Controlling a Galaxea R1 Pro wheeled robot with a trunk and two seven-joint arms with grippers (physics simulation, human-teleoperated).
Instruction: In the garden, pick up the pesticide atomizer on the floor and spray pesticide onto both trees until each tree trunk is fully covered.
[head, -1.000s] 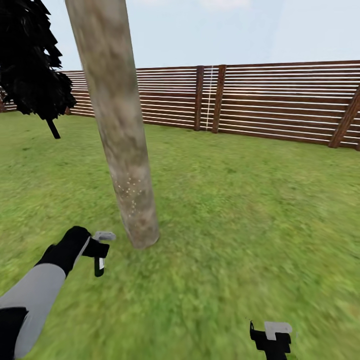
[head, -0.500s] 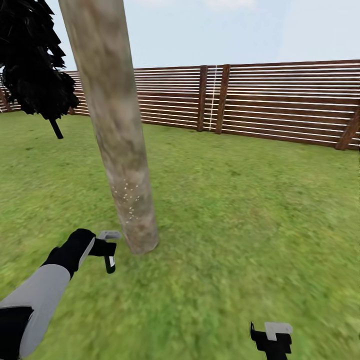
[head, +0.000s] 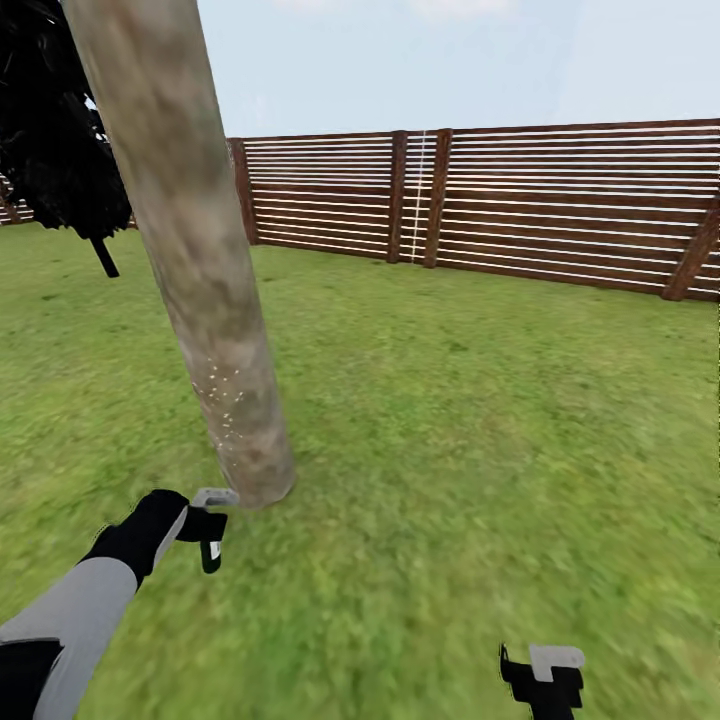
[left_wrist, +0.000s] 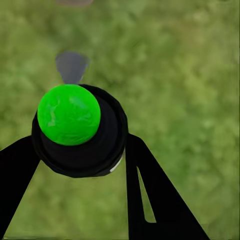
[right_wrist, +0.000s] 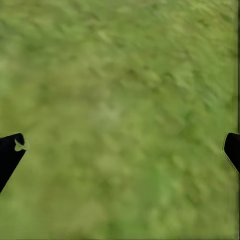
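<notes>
1. Shifting across the head view since a second ago, the whole scene is sliding: the tree trunk (head: 205, 300) now stands further toward the left and leans more, the fence (head: 520, 205) shows an extra post behind it, which reads as the camera moving, not the tree. The left pincer (head: 208, 525) is sitting lower in the picture, just below the trunk's foot, near it but apart. Pale specks of spray are dotting the trunk low down; most of the bark above looks bare, so coverage is judged far from complete.

2. Gripping the pesticide atomizer (left_wrist: 80, 130), the left pincer is closing its black fingers (left_wrist: 150, 195) on either side of the black body with the green cap, seen in the left wrist view over blurred lawn (left_wrist: 190, 75); a grey nozzle is poking out beyond the cap.

3. Hanging over bare grass (right_wrist: 120, 100), the right pincer (right_wrist: 120, 150) is standing wide apart in the right wrist view, holding nothing; in the head view it is sitting low, well apart from the trunk.
</notes>
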